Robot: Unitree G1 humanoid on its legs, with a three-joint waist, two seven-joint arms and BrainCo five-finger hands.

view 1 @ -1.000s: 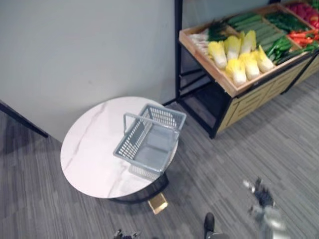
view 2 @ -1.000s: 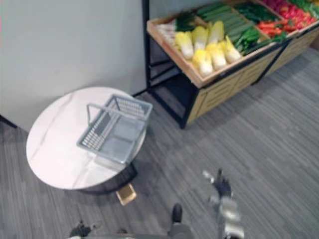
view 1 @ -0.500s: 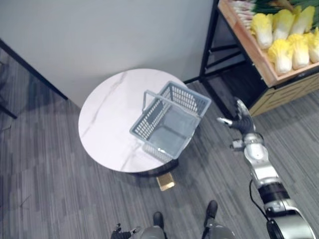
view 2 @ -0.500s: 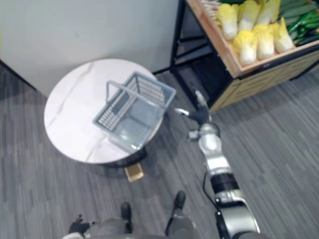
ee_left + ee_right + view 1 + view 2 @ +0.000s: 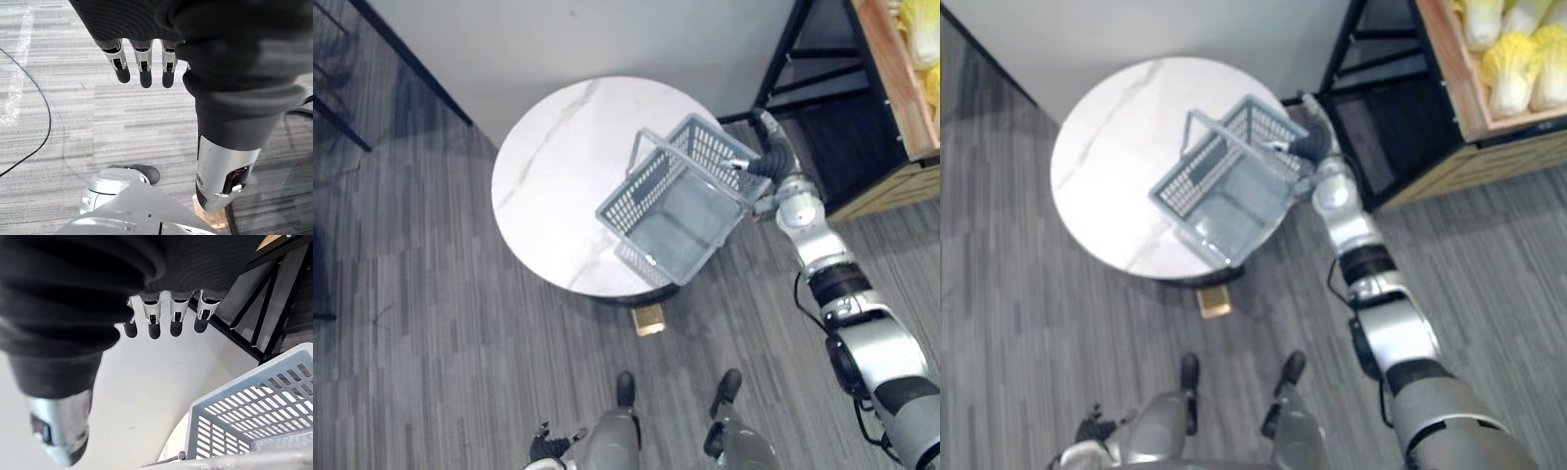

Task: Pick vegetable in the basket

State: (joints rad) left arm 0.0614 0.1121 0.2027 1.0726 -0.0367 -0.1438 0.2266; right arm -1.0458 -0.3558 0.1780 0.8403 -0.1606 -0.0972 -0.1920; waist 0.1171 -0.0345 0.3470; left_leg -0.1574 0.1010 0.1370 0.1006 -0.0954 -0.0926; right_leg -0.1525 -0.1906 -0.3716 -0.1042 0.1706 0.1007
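Right hand (image 5: 766,157) at the empty basket's (image 5: 680,211) far-right rim — fingers straight, holding nothing; next it likely must curl round that rim. Left hand (image 5: 142,58) hangs relaxed.

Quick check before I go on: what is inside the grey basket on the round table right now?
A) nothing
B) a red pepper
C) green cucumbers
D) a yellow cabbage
A: the basket on the round table shows only its own bare grey bottom. The yellow cabbages lie in the wooden crate, and the right hand beside the basket's rim holds nothing.
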